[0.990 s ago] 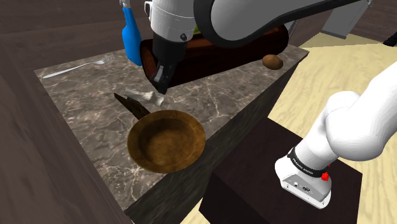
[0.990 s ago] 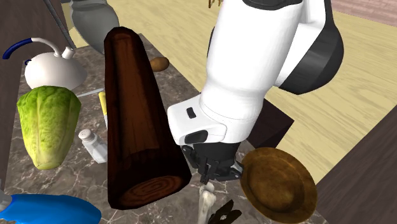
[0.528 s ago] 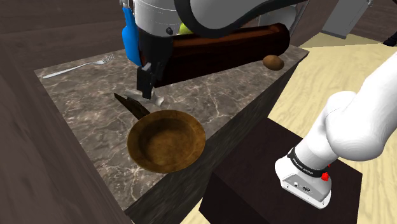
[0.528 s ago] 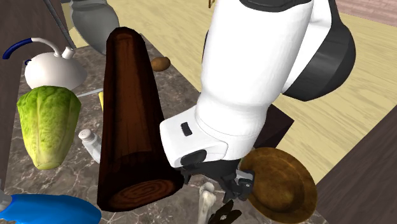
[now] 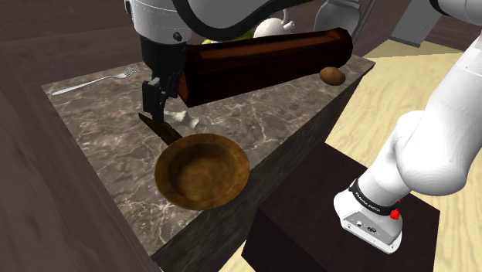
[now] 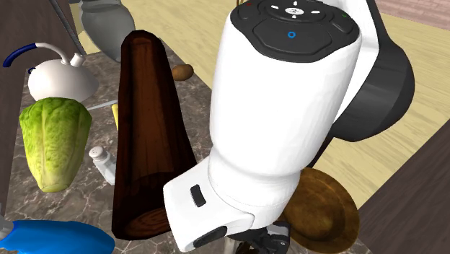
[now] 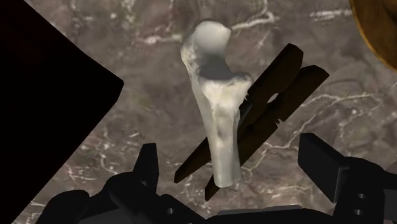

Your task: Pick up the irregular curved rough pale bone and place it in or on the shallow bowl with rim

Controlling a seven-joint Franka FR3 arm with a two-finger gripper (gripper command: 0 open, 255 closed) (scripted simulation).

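The pale, knobby bone (image 5: 186,120) lies flat on the dark marble counter, partly across a dark wooden clothespin (image 5: 161,130). In the wrist view the bone (image 7: 213,111) lies on the clothespin (image 7: 270,105) just ahead of my gripper (image 7: 235,170). Its black fingers (image 7: 147,167) stand wide apart on either side of the bone's near end and touch nothing. From the shoulder, the open gripper (image 5: 157,103) hangs just above the clothespin, left of the bone. The brown shallow bowl (image 5: 202,171) sits in front of both, near the counter's edge; its rim (image 7: 378,35) shows past the clothespin.
A big dark log (image 5: 266,58) lies across the counter right behind my hand. A fork (image 5: 94,81) and a brown egg-shaped thing (image 5: 332,75) lie near the far edges. A cabbage (image 6: 54,141), white teapot (image 6: 61,78), shaker (image 6: 107,164) and blue bottle (image 6: 58,238) crowd beside the log.
The fingers have stayed wide open. My hand has swung toward the shoulder view's left. The bone has stayed on the counter; the log's near end has shifted slightly.
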